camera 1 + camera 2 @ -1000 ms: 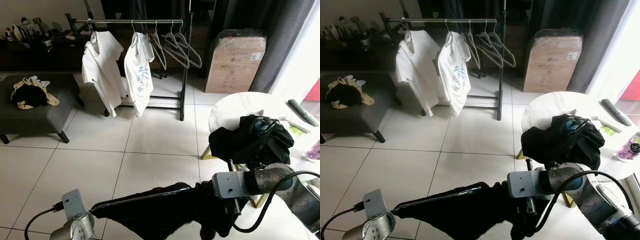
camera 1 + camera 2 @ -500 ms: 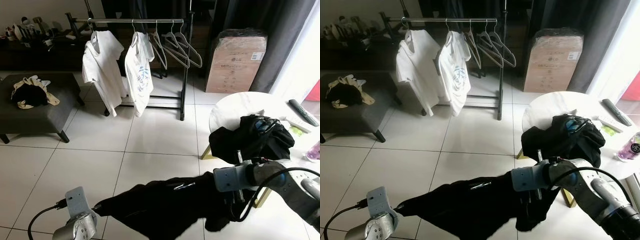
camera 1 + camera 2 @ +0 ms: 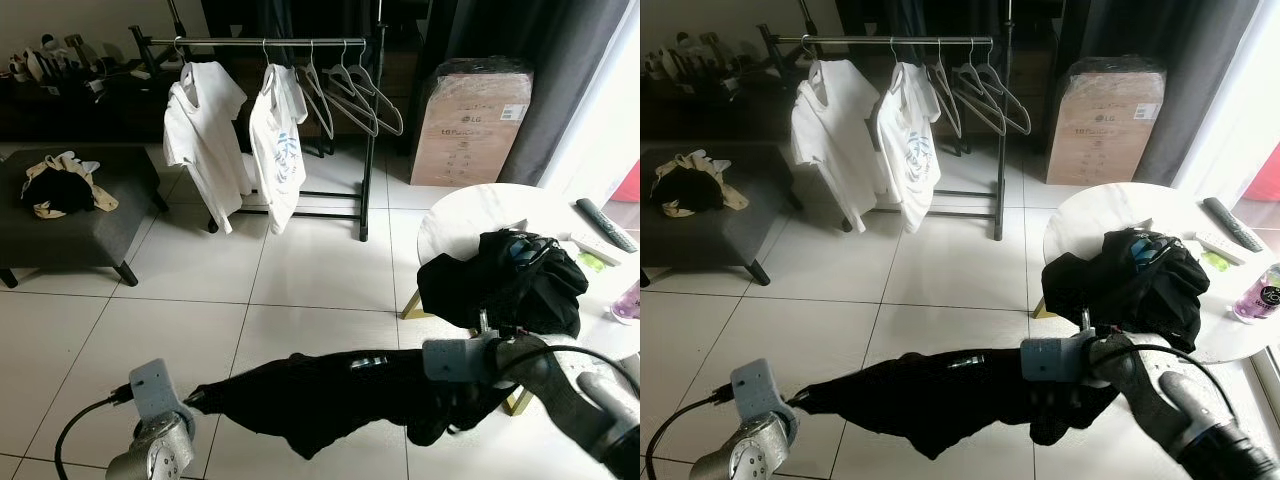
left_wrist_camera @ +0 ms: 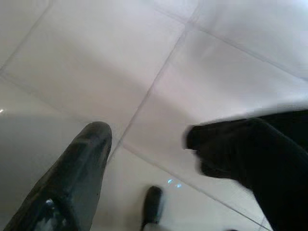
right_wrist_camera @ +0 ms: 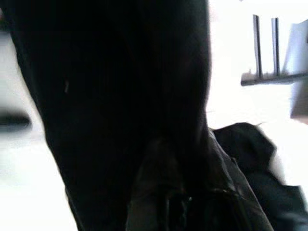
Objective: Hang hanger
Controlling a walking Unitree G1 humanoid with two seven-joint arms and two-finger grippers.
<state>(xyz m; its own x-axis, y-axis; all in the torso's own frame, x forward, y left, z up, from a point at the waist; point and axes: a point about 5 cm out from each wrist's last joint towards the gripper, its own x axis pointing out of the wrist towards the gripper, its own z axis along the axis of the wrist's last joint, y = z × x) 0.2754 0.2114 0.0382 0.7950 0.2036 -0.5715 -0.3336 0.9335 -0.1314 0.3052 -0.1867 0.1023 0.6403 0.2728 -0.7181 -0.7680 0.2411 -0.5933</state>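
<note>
Carrying step, by the look of it: black garment (image 3: 330, 395) stretched between left gripper (image 3: 195, 405) and right gripper (image 3: 462, 400), only the right seemingly clamped on cloth; next, working left gripper at the garment's left end.

One readable mark here: an "LG" logo on the side of the cardboard box (image 3: 471, 123); its white label is illegible.

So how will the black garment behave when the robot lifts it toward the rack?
Probably floppy: the black garment sags between the left tool and the right tool. It seems light, as it stretches out without pulling far down. Loose folds may swing or snag.
</note>
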